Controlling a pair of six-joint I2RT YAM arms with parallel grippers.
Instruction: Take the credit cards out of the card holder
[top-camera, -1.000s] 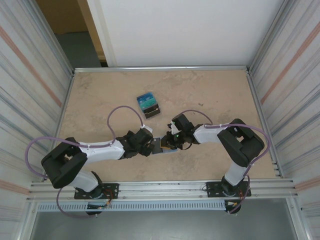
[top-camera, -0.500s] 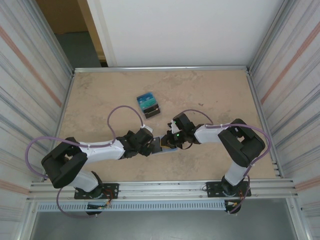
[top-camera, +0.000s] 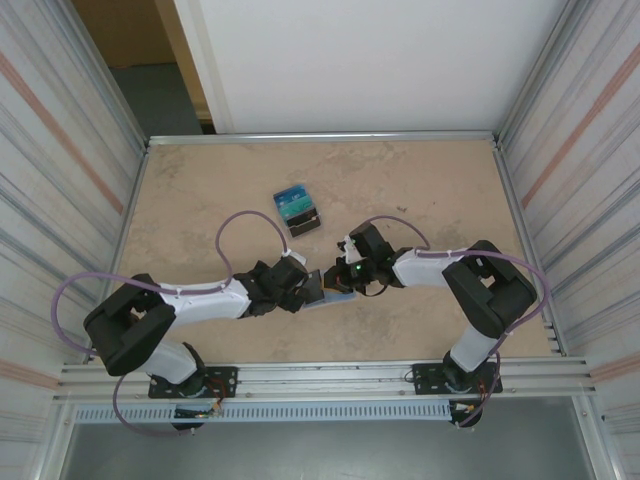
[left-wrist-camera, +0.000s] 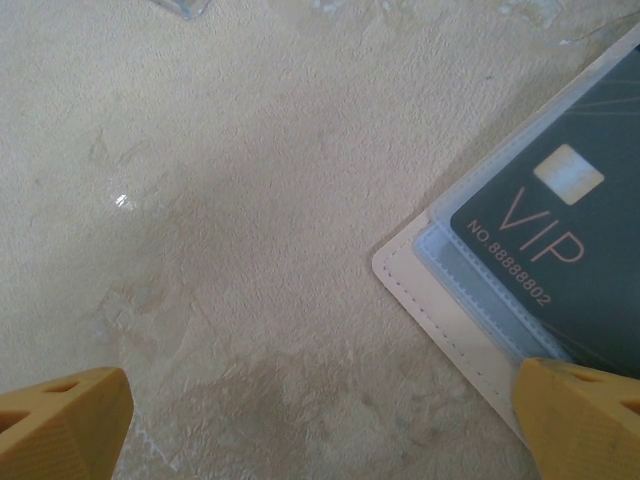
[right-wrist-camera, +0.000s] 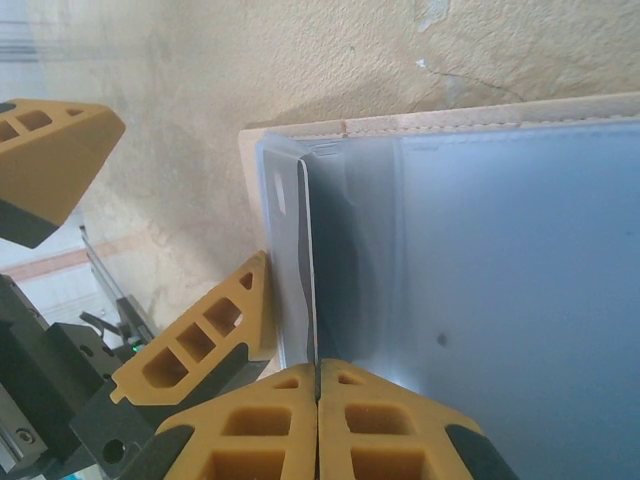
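Right wrist view: the right gripper (right-wrist-camera: 318, 375) has its fingers pinched tight on the edge of a thin dark card (right-wrist-camera: 308, 260), seen edge-on at the mouth of the card holder (right-wrist-camera: 520, 300). The holder lies open on the table (top-camera: 420, 180) with its pale glossy inside facing up.

The left gripper (left-wrist-camera: 320, 425) is spread wide. One fingertip (left-wrist-camera: 580, 425) is on or just over the holder's beige corner, the other is out over bare table. From the left wrist you can read VIP on a dark card in the clear pocket (left-wrist-camera: 470, 270) — probably the same one, can't swear to it.

From the top, both grippers meet at the holder near the front edge. A small pile of cards (top-camera: 297, 211) sits well apart, farther back.

So I'd say this is the pull-out step for this card, with the others seemingly out already. The next move needs a straight slide along the pocket opening with the holder pinned down — otherwise the whole wallet just drags along. Then it goes over to the pile.
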